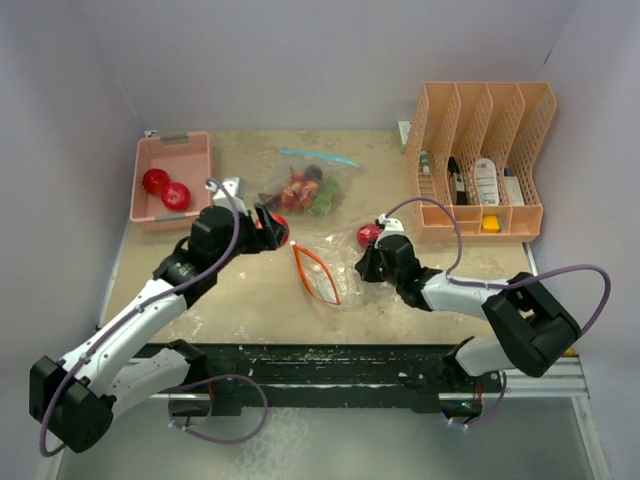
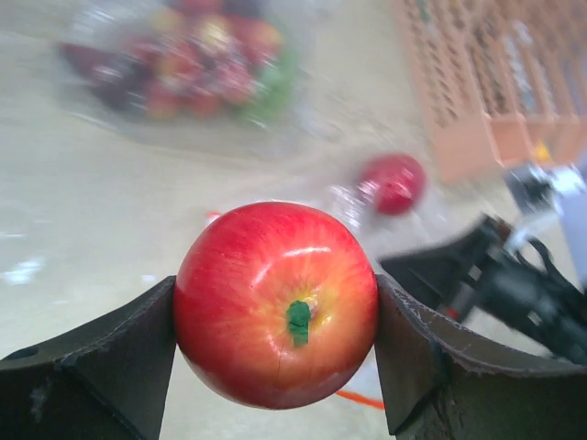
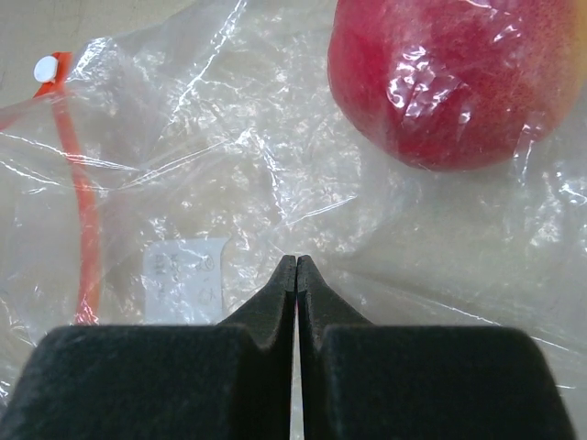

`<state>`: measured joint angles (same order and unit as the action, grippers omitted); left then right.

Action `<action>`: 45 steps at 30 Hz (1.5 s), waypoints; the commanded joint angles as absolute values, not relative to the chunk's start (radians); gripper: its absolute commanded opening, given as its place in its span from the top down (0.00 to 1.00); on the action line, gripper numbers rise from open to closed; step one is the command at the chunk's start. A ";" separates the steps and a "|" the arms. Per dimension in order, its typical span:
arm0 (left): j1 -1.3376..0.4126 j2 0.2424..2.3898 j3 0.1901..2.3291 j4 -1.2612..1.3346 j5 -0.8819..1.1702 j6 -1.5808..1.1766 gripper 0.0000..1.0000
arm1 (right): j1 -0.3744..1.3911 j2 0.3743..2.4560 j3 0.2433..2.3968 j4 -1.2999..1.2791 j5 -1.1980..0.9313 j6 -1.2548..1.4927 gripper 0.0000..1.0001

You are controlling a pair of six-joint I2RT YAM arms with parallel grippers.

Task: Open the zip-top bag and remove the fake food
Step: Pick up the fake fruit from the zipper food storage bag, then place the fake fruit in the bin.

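Note:
My left gripper [image 1: 272, 231] is shut on a round red apple [image 2: 275, 302] and holds it above the table; it also shows in the top view [image 1: 281, 227]. The clear zip-top bag [image 1: 325, 270] with an orange zip [image 3: 83, 211] lies open at mid-table. A second red apple [image 3: 449, 73] sits inside it at its far right end [image 1: 368, 235]. My right gripper [image 3: 296, 263] is shut, its tips pinching the bag's clear film just below that apple [image 1: 365, 262].
A second clear bag [image 1: 305, 188] with a blue zip holds several fake fruits at the back. A pink tray [image 1: 172, 150] at the left holds two red apples [image 1: 165, 188]. A peach desk organizer [image 1: 480, 165] stands at the right.

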<state>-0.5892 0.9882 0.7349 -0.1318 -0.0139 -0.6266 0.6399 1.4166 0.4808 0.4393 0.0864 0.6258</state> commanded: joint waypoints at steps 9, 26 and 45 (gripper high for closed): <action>-0.165 1.141 0.991 -0.242 -0.308 -0.537 0.47 | 0.632 1.350 0.481 0.450 0.046 0.615 1.00; 0.163 1.611 1.151 -0.017 -0.210 -0.709 0.33 | 0.632 1.358 0.476 0.460 -0.006 0.603 1.00; 0.112 1.419 1.089 0.005 -0.024 -0.706 0.00 | 0.632 1.260 0.470 0.396 0.000 0.593 1.00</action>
<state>0.1577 1.5822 1.1301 -0.0452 -0.0845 -0.6987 0.6342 1.3434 0.4492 0.4229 0.0071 0.6163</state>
